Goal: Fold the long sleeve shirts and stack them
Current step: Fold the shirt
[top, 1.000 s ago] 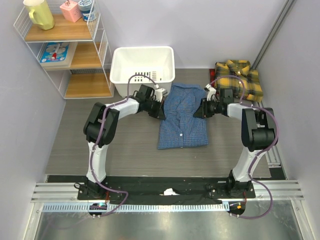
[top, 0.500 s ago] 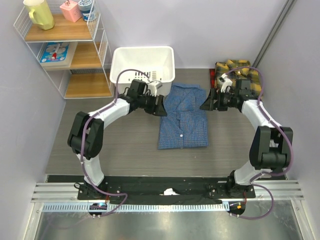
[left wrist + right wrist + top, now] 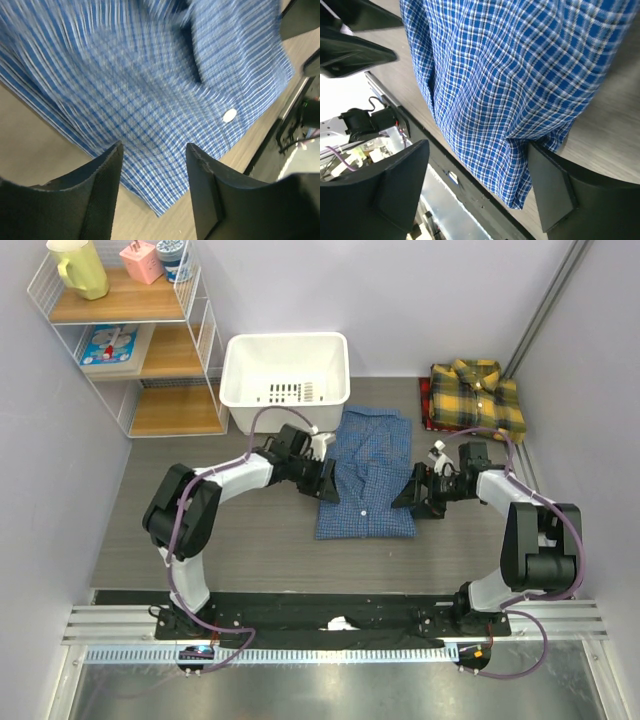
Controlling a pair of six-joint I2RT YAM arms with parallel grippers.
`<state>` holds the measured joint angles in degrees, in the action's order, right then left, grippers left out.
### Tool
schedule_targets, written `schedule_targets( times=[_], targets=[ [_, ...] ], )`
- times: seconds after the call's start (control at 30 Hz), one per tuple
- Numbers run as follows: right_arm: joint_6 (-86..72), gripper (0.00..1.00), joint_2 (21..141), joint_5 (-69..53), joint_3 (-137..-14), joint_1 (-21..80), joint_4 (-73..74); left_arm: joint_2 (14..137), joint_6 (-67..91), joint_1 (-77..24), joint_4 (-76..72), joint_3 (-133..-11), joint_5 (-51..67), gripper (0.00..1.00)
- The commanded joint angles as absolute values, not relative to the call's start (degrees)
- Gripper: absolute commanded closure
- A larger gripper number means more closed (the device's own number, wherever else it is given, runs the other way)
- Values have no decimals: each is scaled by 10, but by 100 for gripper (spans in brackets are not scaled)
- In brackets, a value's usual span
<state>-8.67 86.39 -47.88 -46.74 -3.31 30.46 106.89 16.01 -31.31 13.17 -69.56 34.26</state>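
From above, the left end effector [image 3: 322, 480] sits at the left edge of the blue shirt [image 3: 368, 475], which lies flat on the counter [image 3: 250, 540]. The right end effector [image 3: 415, 496] is at the shirt's opposite edge, so the cloth spreads between the two. The plaid shirt [image 3: 478, 396] lies folded well beyond the right end effector, toward the far corner. A white basket [image 3: 285, 370] stands just beyond the left one.

In the left wrist view, the left end effector [image 3: 155, 147] has its fingers [image 3: 100, 192] apart, clamped on nothing. The blue shirt [image 3: 150, 75] fills the space ahead of them, and its corner reaches down between them. A white button [image 3: 229, 115] shows ahead to the right.

In the right wrist view, the right end effector [image 3: 477, 150] is spread wide, with the blue shirt [image 3: 510, 65] lying ahead and hanging between its fingers [image 3: 395, 187], ungripped.
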Motion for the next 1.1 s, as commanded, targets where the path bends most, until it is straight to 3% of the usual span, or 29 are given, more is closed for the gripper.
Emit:
schedule_targets(
  times=[0.0,0.07,0.1,0.2,0.4,0.43,0.57,0.7,0.77,1.07],
  targets=[
    [-102,19,868,-504,-450,-31,301,1075,194,-316,144,-658,335,55],
    [-91,23,886,-497,-447,-31,301,1081,205,-315,158,-643,334,62],
    [-85,26,891,-486,-449,-31,303,1083,207,-316,165,-639,335,71],
    [-48,30,914,-485,-461,-31,341,1078,211,-317,187,-626,346,80],
    [-43,37,890,-480,-461,-25,420,1030,206,-343,234,-592,373,84],
    [-39,37,888,-474,-462,-25,436,1022,207,-346,234,-588,383,84],
    [-3,20,875,-482,-516,-28,519,980,177,-359,264,-581,432,81],
    [16,19,852,-461,-585,-48,536,924,128,-333,220,-603,417,72],
    [11,18,852,-451,-617,-48,493,948,111,-332,219,-657,384,68],
    [-5,22,954,-447,-714,-47,388,1179,38,-352,279,-890,324,66]
  ],
)
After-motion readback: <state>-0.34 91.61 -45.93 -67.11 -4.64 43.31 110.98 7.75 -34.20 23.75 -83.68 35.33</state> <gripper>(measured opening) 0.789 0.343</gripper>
